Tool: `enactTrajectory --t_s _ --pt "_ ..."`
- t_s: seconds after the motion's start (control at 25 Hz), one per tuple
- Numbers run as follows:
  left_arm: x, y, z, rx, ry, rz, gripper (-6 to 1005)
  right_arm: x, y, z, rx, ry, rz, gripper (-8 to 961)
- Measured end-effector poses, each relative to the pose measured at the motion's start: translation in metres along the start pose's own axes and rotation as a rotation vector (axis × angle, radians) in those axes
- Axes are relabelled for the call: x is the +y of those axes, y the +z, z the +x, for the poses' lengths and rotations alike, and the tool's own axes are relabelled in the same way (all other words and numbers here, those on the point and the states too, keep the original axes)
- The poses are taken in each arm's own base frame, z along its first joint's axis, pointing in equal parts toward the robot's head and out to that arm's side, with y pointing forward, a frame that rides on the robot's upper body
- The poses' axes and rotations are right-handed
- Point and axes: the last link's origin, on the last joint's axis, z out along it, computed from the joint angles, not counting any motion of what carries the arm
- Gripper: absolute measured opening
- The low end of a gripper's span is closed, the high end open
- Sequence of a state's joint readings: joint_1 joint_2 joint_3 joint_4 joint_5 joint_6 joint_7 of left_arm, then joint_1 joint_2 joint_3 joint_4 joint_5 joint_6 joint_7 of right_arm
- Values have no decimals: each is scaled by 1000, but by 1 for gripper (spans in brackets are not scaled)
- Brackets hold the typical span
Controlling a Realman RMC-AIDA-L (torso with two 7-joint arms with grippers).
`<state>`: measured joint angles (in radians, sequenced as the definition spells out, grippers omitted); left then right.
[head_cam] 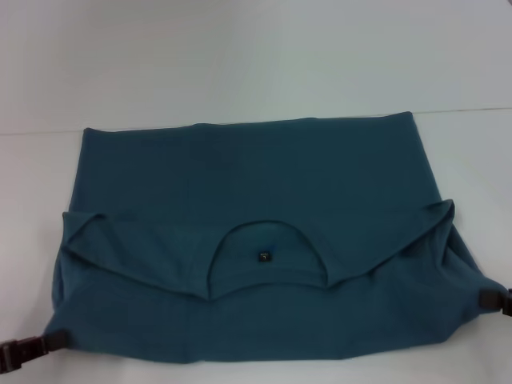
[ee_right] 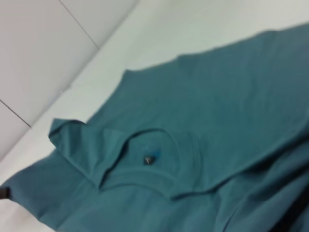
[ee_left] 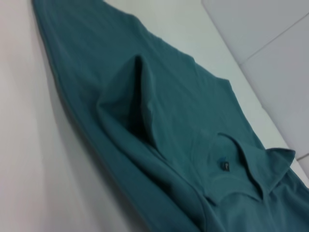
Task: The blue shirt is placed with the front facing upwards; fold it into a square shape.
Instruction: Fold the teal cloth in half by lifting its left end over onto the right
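Blue shirt [head_cam: 256,200] lies folded on the white tabletop [head_cam: 240,64]; left end effector [head_cam: 24,352] and right end effector [head_cam: 498,301] clamp its near corners.

A pale white table [head_cam: 240,64] fills almost the whole head view, smooth and evenly lit, without hard shadows. A thin dark line [head_cam: 464,110] crosses it far from the robot, like a seam or an edge. In both wrist views, beyond the table's far edge, a light grey surface [ee_right: 43,43] shows, split by thin dark lines [ee_left: 275,43] into large panels; whether floor or wall cannot be told
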<state>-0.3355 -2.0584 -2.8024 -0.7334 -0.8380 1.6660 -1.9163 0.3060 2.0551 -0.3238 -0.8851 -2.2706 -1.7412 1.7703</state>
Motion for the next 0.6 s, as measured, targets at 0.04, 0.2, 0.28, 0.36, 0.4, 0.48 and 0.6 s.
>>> enactTrajectory --t_s 0.04,0.2,0.28,0.36,0.4,0.48,0.6 --pt "0 -1 0 9 2 -1 77 0 0 -1 -7 -5 -3 55" --pt "0 -7 -2 63 8 -11 77 1 -1 -3 -36 -16 -8 55" --pt "-1 -8 -3 84 9 -17 77 2 -3 -3 -57 -16 -10 55" --pt "-2 -8 -5 96 5 -20 77 2 -6 -4 -78 -16 -13 55" --pt "-2 -8 -5 102 3 -22 77 3 -7 -5 -87 -16 -13 55" --pt "-3 -7 -4 110 4 -25 77 3 -7 -6 -98 -17 -13 56" --pt "-3 -6 -3 116 5 -27 77 3 -7 -8 -108 -19 -15 56"
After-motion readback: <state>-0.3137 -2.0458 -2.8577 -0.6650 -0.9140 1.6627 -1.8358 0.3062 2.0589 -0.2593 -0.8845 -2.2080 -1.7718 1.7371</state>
